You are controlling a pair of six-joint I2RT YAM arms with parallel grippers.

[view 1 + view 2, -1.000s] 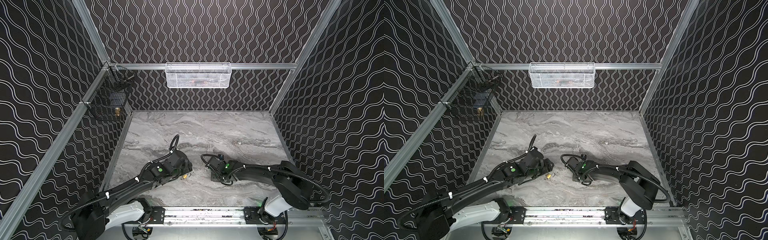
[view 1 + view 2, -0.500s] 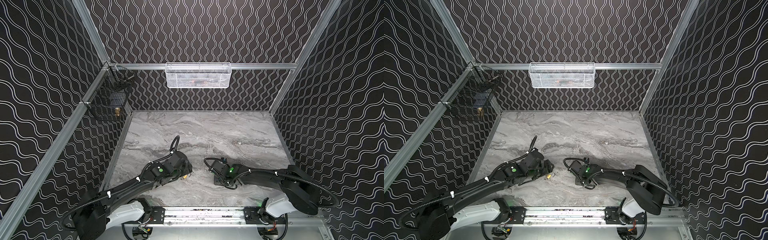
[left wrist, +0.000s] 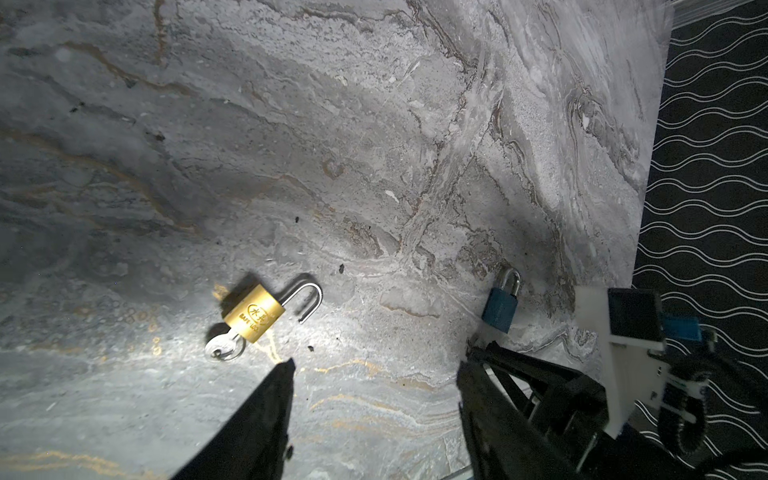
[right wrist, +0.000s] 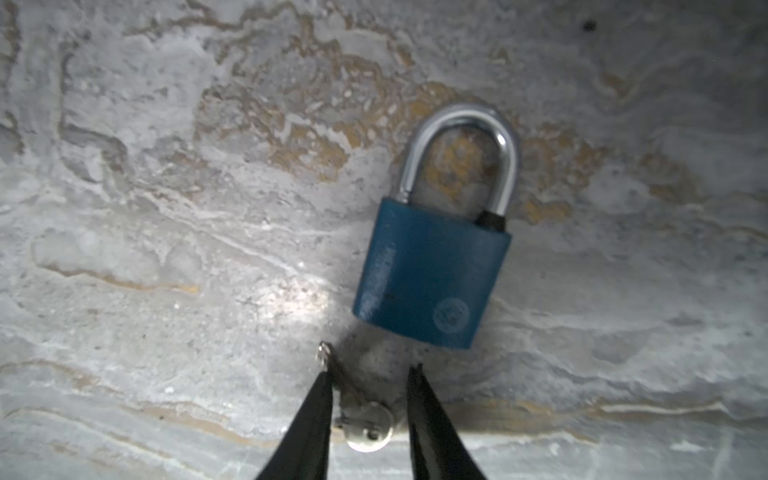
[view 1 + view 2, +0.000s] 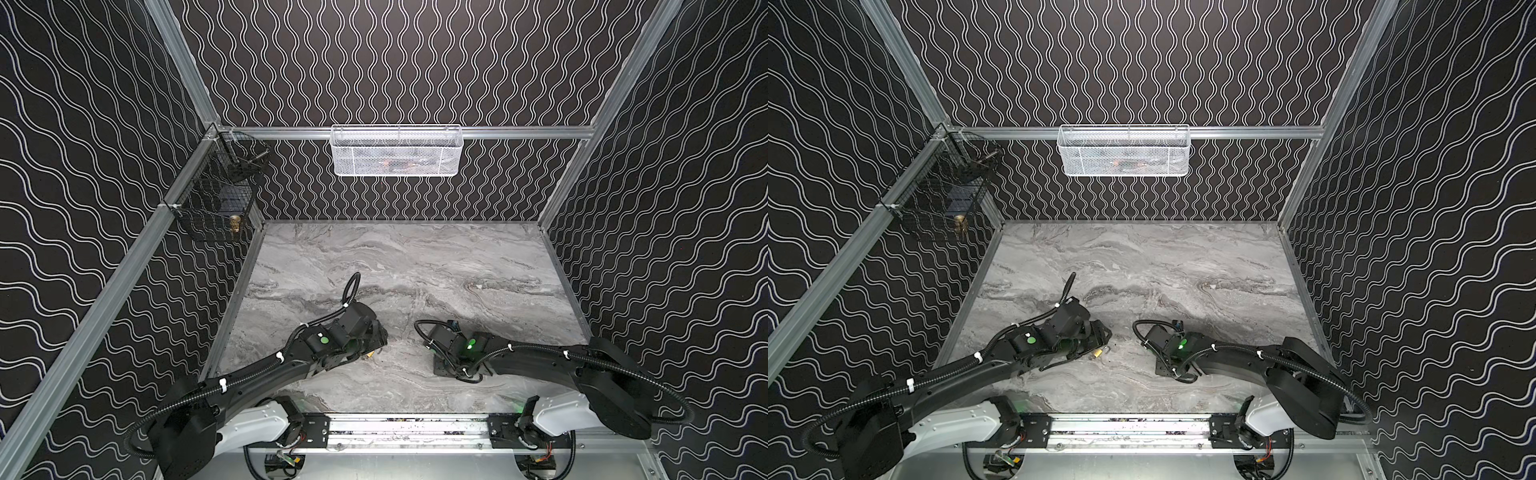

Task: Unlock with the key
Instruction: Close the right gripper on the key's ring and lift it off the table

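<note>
Since a second ago the right arm (image 5: 540, 365) is seen stretched lower and flatter over the marble table (image 5: 415, 257), its wrist drawn slightly toward five o'clock; the left arm (image 5: 257, 374) is hardly shifted. The right gripper (image 4: 370, 370) is held low at about four o'clock from the table's middle; its jaws are parted, and a loose key (image 4: 365, 424) is seen lying flat between them, its blade close against one finger (image 4: 316, 407), not pinched. The blue padlock (image 4: 432, 270) is found just beyond the fingertips, flat on the table, its shackle shut. The left gripper (image 3: 376, 365) is spread wide and nothing is gripped by it; the brass padlock (image 3: 254, 312) is seen just ahead of it, at about seven o'clock from the middle in both top views, its shackle sprung open and an inserted key (image 3: 222, 347) in its base; the blue padlock is set toward three o'clock of it, apart.
</note>
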